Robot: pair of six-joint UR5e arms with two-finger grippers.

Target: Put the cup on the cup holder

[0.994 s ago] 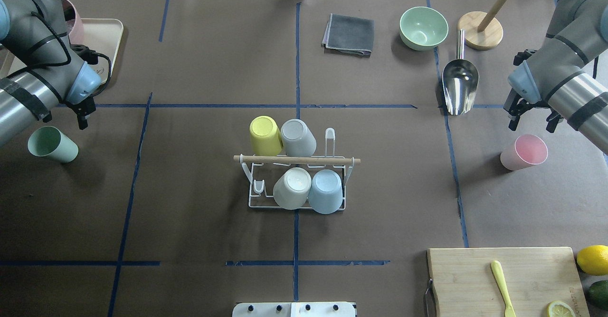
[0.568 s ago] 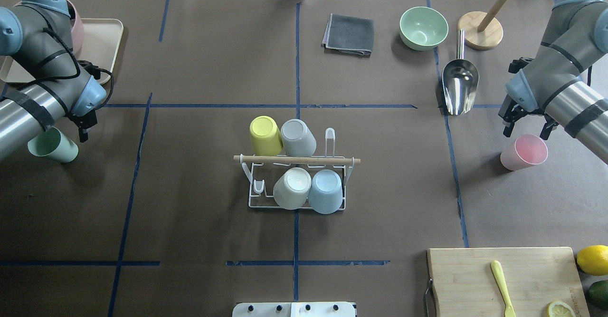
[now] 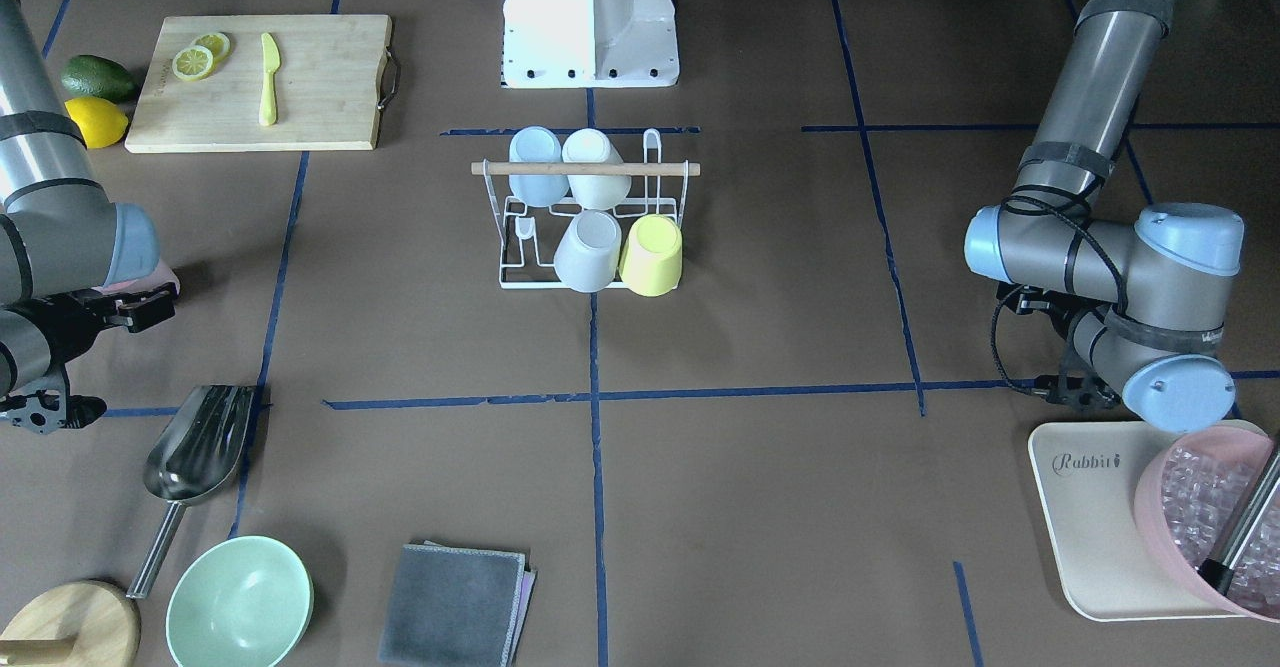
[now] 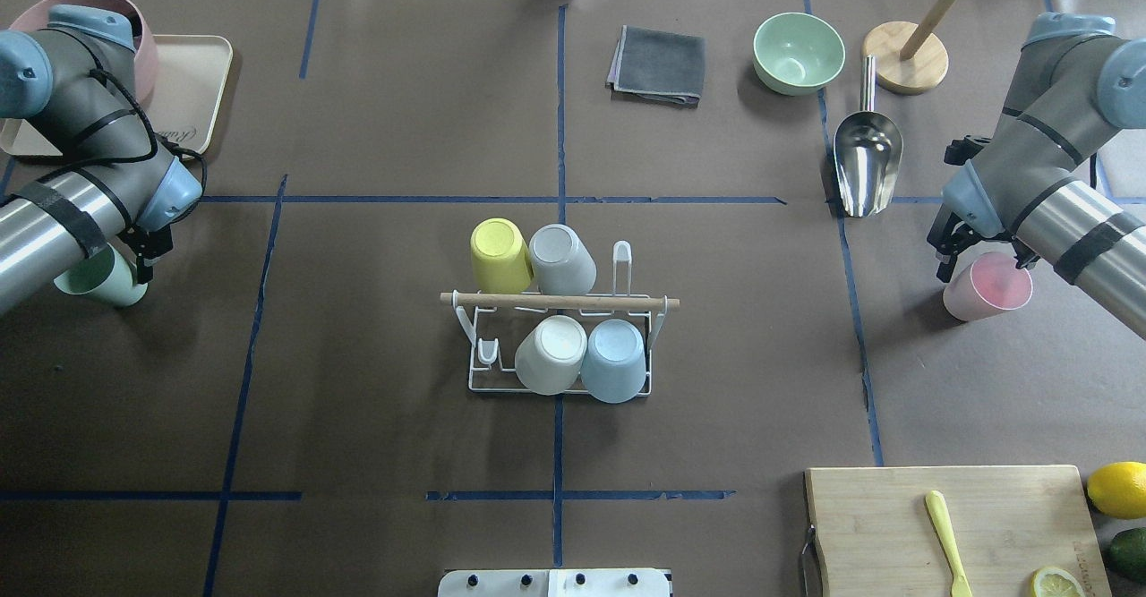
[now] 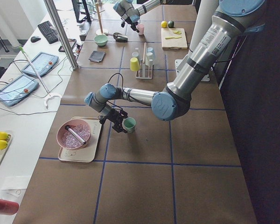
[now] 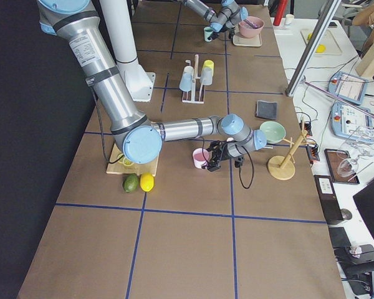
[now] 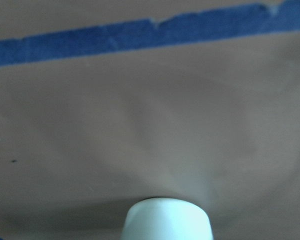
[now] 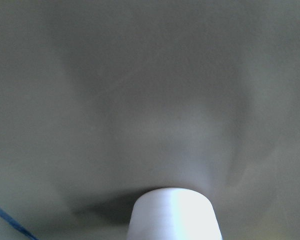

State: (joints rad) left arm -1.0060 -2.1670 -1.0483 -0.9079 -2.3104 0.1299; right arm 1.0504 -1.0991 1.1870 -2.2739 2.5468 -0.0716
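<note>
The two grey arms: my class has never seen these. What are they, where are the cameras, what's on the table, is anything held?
They are robot arms, each ending in a two-fingered pincer. Cameras look from behind the robot, facing it, from each table end, and from each wrist. The cup holder carries four cups. The left pincer is at a green cup; the right pincer is open at a pink cup. Both cups stand on the table, unlifted. A bowl, scoop and cloth lie nearby.

brown tbl (image 4: 403,87), cup holder (image 4: 560,302), cloth (image 4: 658,64), scoop (image 4: 867,163)
</note>
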